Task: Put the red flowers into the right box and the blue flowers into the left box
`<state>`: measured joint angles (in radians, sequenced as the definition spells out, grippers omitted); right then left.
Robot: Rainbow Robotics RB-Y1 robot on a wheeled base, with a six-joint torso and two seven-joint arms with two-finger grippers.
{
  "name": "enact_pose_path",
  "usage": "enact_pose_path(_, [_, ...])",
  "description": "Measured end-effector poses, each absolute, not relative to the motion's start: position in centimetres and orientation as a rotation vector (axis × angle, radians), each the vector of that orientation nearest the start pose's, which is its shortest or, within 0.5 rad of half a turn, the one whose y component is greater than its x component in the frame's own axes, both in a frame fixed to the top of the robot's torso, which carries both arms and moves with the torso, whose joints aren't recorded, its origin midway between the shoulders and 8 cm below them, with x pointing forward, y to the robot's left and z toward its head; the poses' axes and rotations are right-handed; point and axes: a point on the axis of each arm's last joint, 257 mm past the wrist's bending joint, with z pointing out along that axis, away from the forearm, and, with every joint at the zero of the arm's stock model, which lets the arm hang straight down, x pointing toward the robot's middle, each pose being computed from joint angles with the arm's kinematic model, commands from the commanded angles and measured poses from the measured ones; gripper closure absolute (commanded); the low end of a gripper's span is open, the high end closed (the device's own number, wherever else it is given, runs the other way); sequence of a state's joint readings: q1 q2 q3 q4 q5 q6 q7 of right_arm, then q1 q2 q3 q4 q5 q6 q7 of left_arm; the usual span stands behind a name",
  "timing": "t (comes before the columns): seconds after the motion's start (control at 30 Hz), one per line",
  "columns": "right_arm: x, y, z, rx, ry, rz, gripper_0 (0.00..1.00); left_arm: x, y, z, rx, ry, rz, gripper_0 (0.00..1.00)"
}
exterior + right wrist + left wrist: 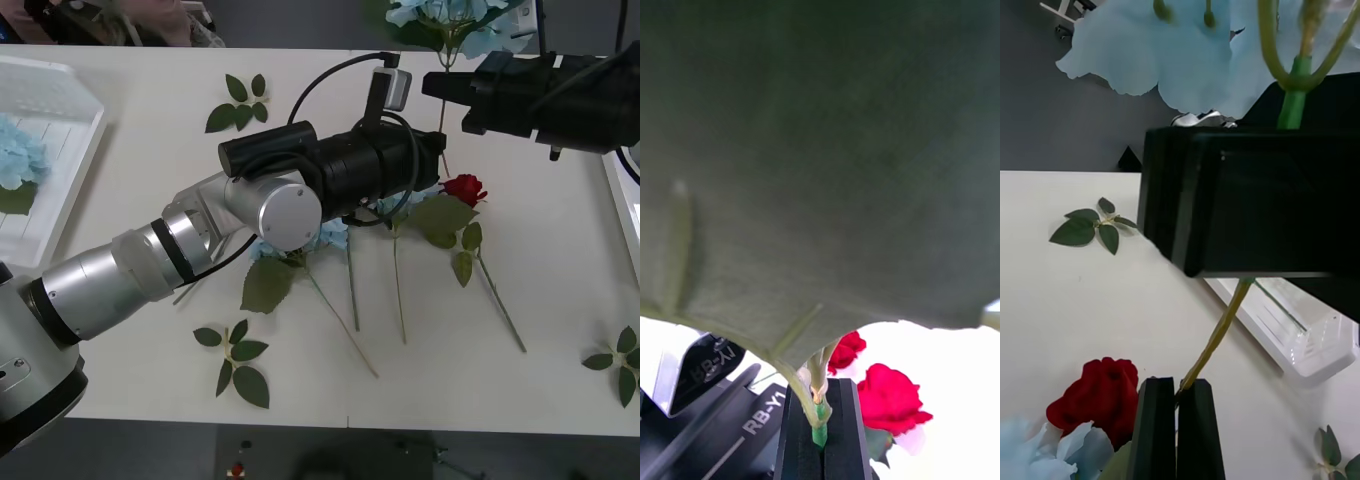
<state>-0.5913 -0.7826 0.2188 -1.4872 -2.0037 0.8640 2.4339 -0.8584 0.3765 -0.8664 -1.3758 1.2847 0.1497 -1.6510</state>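
Now, blue flower [1172,52]: aloft over the worktop [120,300], its one stem shared by both grippers.
Right gripper [820,427]: jaws clamped high on the stem.
Left gripper [1176,420]: jaws pinched lower down.
Handling: probably light with a floppy head; grip the stem.

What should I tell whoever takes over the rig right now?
Right gripper: shut on the stem of a blue flower, lifted over the table's far side.
Left gripper: shut on the same stem lower down; looks like a mid-air handover.
Done: one blue bloom lies in the left box.
Left: the held flower goes to the left box, as do two more blue heads under the left arm. The two red flowers on the table go to the right box.
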Motion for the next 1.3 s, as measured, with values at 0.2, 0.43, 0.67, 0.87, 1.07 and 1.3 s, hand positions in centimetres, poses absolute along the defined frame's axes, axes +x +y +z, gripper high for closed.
enact_pose_path(0.2, [53.4, -11.0, -2.6, -0.773, 1.583, 0.916, 1.0, 52.7, -15.1, -10.0, 0.589, 1.633, -1.0, 1.0])
enact_pose_path(0.43, [53.5, -11.1, -2.7, -0.777, 1.59, 0.904, 0.86, 52.7, -15.1, -10.0, 0.59, 1.632, -0.998, 1.0])
enact_pose_path(0.67, [54.1, -11.1, -2.6, -0.803, 1.599, 0.85, 0.15, 52.9, -15.0, -9.8, 0.586, 1.619, -0.994, 1.0])
enact_pose_path(0.87, [54.3, -11.1, -2.6, -0.813, 1.6, 0.83, 0.0, 52.9, -15.0, -9.8, 0.586, 1.62, -0.994, 1.0])
enact_pose_path(1.07, [53.6, -11.5, -4.9, -0.908, 1.658, 0.78, 0.0, 53.4, -14.2, -9.9, 0.586, 1.623, -0.974, 1.0])
enact_pose_path(1.3, [49.9, -17.6, -9.5, -0.918, 2.057, 0.796, 0.0, 55.7, -7.2, -9.5, 0.608, 1.638, -0.85, 1.0])
